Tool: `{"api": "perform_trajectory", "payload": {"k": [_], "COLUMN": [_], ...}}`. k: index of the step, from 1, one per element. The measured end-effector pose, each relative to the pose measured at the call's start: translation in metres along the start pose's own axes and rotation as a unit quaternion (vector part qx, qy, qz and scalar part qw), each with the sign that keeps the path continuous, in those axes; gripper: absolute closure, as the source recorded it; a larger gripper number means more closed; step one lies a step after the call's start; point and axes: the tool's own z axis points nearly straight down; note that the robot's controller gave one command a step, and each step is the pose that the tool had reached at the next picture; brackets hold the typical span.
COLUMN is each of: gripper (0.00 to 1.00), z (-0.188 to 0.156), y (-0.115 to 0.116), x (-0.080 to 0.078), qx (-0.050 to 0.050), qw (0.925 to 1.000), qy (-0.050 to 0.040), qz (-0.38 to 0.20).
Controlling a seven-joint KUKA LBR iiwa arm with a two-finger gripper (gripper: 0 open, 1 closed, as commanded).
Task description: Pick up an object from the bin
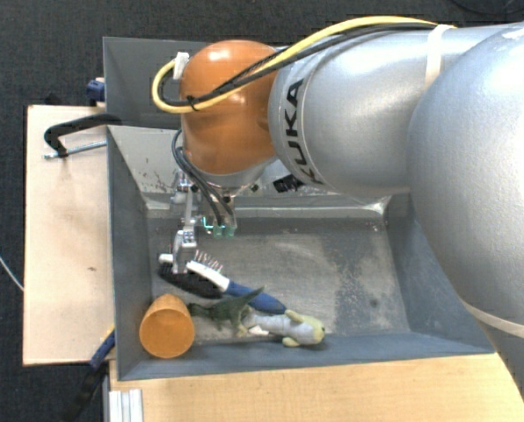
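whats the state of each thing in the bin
cup: on its side, view's lower-left corner
brush: lying flat, under the gripper
green toy: lying at the brush's handle
pale toy: lying by the lower wall
gripper: low, over the brush's head

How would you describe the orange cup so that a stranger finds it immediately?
Look into the grey bin, at its lower left corner. There a cup rests, just left of a green toy dinosaur. Among the bin's things, it alone is plain orange and round.
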Motion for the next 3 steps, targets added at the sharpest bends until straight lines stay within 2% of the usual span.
{"api": "perform_trajectory", "payload": {"k": [1,2,3], "gripper": [0.00,1.00,1.00], "z": [0.092,0.092,-0.147], "y": [-0.051,-0.051,-0.027], "x": [0.030,0.032,0.046], "qx": [-0.003,-0.001,-0.002], "qw": [0.9983,0.9984,0.9966], "qy": [-0.0072,-0.0043,-0.0096], "qz": [0.058,0.056,-0.081]}}
